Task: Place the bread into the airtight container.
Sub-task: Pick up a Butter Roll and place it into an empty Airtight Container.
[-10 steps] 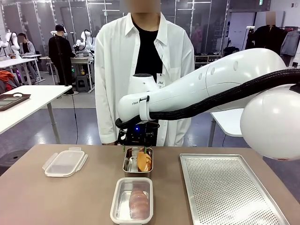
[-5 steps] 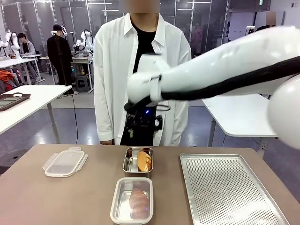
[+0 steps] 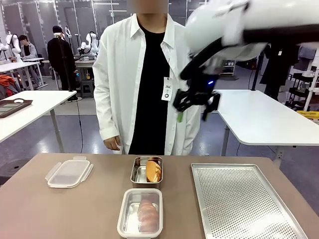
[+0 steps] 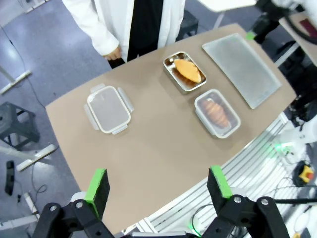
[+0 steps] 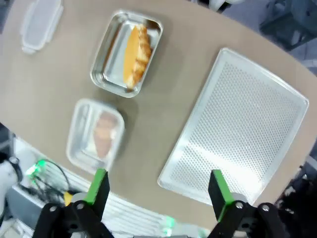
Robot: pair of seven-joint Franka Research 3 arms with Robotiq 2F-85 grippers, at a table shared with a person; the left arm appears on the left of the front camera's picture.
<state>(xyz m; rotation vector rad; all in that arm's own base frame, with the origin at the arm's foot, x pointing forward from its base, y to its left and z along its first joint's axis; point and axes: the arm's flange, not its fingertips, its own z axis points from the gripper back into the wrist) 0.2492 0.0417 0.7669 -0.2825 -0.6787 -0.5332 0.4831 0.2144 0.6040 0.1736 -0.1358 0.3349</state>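
Behind the airtight container (bread inside), a steel tin holds pastry.

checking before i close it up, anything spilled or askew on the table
Nothing stands out: one bread sits in the steel pan, another in the clear container, the lid and perforated tray lie flat.

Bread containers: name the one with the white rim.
The near container, at the robot's edge, has the white rim; the far tin is bare metal.

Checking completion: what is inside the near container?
One bread lies in the container, under its closed lid; another lid sits apart on the table. What is beneath the bread is hidden.
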